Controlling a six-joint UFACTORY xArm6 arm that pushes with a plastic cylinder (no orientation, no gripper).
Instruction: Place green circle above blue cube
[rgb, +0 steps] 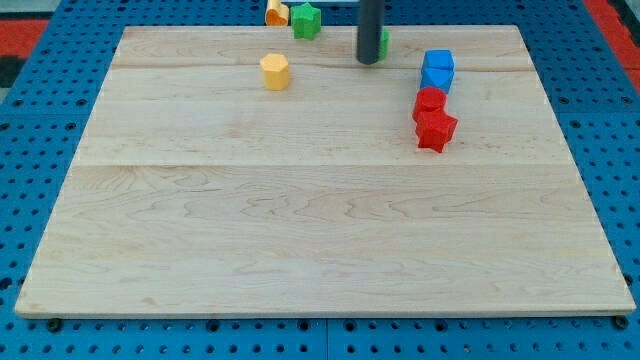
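Now my tip seemingly touches the mostly hidden green circle, near the board's top edge; no gripper shows.

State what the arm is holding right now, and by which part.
Nothing is held: the arm ends in a rod. My tip presses against the left side of the green circle, which is mostly hidden behind the rod.
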